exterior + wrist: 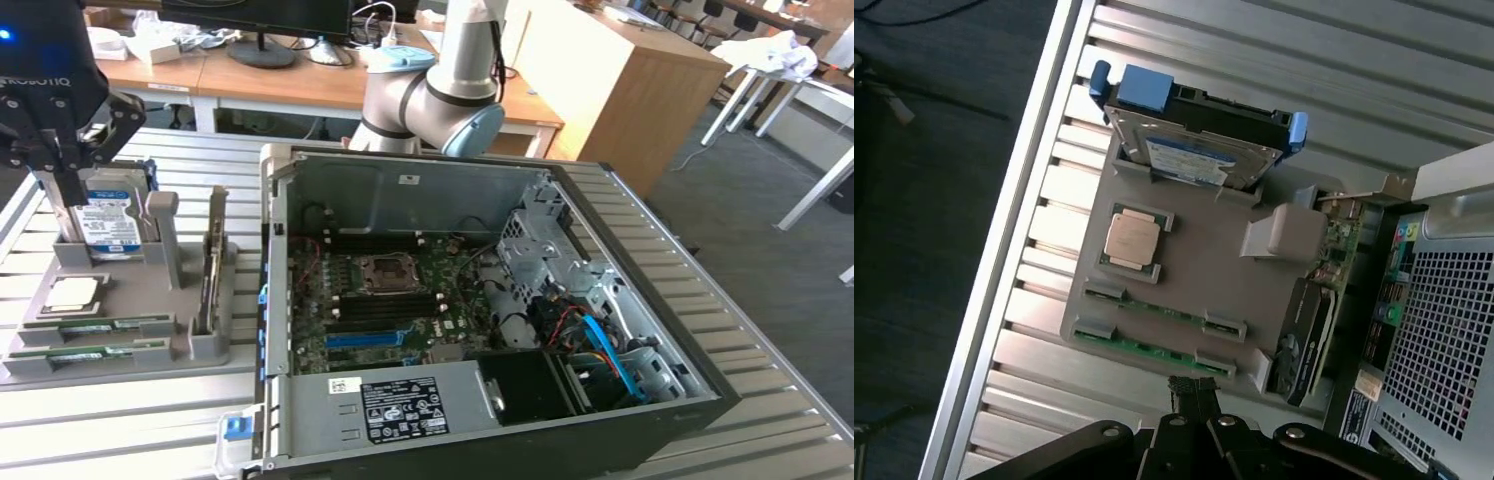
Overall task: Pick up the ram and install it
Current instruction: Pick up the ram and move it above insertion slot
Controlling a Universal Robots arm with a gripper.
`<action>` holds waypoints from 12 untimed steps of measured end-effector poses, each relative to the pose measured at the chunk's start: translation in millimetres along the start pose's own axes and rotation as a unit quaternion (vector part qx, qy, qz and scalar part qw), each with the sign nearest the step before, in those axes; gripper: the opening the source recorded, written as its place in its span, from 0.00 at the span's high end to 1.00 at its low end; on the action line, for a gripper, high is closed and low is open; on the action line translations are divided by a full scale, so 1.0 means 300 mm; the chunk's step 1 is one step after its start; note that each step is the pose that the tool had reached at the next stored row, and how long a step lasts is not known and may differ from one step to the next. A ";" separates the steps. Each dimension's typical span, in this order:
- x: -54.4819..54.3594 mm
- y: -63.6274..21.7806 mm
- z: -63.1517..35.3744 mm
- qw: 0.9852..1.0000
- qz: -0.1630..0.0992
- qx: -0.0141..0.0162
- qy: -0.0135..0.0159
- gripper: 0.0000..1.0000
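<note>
Exterior view: end effector (pixel 56 160) pressed together, empty, over the tray (pixel 127 292).
Ram (pixel 107 325) lies in tray, 9 o'clock from computer (pixel 400 195).

Slatted metal table (pixel 134 425) with grey tray (pixel 127 285), computer case (pixel 400 195)

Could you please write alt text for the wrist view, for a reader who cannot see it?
The shut gripper hangs above a grey parts holder carrying two green ram sticks, a silver processor, a hard drive and a graphics card. A computer case stands beside it.
</note>
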State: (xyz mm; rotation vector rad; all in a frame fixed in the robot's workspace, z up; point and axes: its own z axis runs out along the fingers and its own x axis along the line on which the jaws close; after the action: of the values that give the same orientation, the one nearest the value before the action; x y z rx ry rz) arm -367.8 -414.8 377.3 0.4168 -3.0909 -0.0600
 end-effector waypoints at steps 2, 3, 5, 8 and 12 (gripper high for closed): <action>0.000 0.000 0.000 1.000 -0.009 0.000 0.000 0.90; 0.000 0.000 0.000 1.000 -0.013 0.000 0.001 0.90; 0.000 0.000 0.000 1.000 -0.022 0.000 0.001 0.90; 0.000 0.000 0.000 0.999 -0.035 0.001 0.001 0.90; 0.000 0.000 0.000 0.999 -0.053 0.001 0.002 0.90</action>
State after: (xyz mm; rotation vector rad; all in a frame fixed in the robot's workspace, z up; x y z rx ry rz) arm -367.8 -414.8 377.4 0.5810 -3.0622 -0.0576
